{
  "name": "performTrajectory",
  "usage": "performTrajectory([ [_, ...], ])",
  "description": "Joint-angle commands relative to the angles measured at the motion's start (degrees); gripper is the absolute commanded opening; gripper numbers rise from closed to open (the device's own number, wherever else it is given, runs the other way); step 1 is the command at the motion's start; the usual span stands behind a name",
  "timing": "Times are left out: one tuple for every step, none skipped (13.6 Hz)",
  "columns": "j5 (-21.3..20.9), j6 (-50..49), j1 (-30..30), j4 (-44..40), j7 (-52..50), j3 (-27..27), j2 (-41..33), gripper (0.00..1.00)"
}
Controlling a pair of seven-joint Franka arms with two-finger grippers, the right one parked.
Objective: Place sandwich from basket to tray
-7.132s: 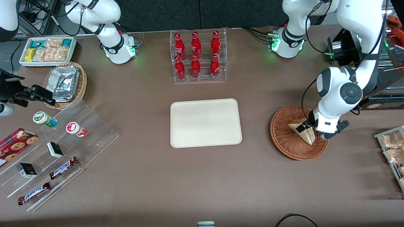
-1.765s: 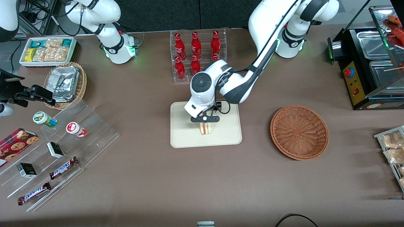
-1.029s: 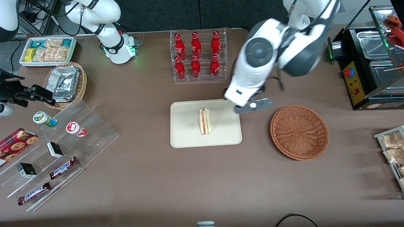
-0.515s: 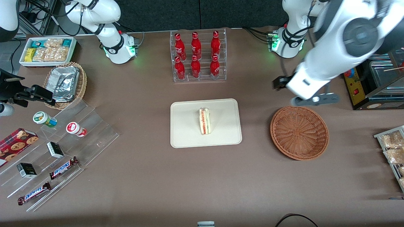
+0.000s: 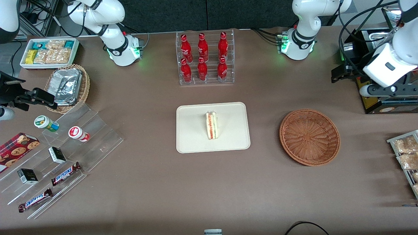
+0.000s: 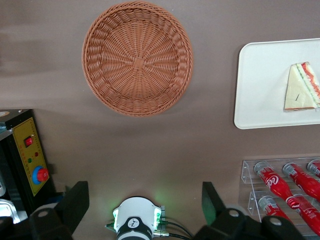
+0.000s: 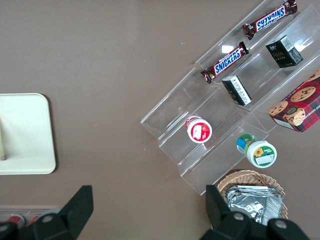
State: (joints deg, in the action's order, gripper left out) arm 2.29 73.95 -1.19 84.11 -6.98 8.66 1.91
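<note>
A clear acrylic rack (image 5: 205,58) of six red bottles stood on the brown table (image 5: 209,182). Toward the parked arm's end lay a tan wicker basket (image 5: 68,87) with foil packets, a white snack bin (image 5: 49,52) and a stepped acrylic stand (image 5: 62,160) with two Snickers bars.

Tray (image 7: 25,132) well apart from tiered clear rack (image 7: 225,95) of snacks.

I count one sandwich (image 5: 211,125), one tray (image 5: 228,143), two baskets (image 5: 309,137), six bottles (image 5: 202,57), two Snickers bars (image 5: 49,186), my one tool (image 5: 388,89).
</note>
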Motion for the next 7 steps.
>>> performTrajectory([
  [-1.4,-0.7,-0.4,1.6,1.1,0.4,-2.1,0.99],
  [-1.8,-0.7,0.5,1.6,1.2,-1.3,-2.2,0.99],
  [-1.9,-0.7,2.2,1.5,1.4,-3.2,-2.2,0.99],
  [-1.7,-0.7,2.9,1.2,2.0,-4.9,-2.0,0.99],
  [-1.6,-0.7,2.8,1.0,3.3,-5.2,-1.7,0.99],
  [-1.7,-0.6,2.9,0.6,4.7,-5.2,-1.4,1.00],
  [-1.7,-0.6,2.8,0.4,5.7,-5.3,-1.2,1.00],
])
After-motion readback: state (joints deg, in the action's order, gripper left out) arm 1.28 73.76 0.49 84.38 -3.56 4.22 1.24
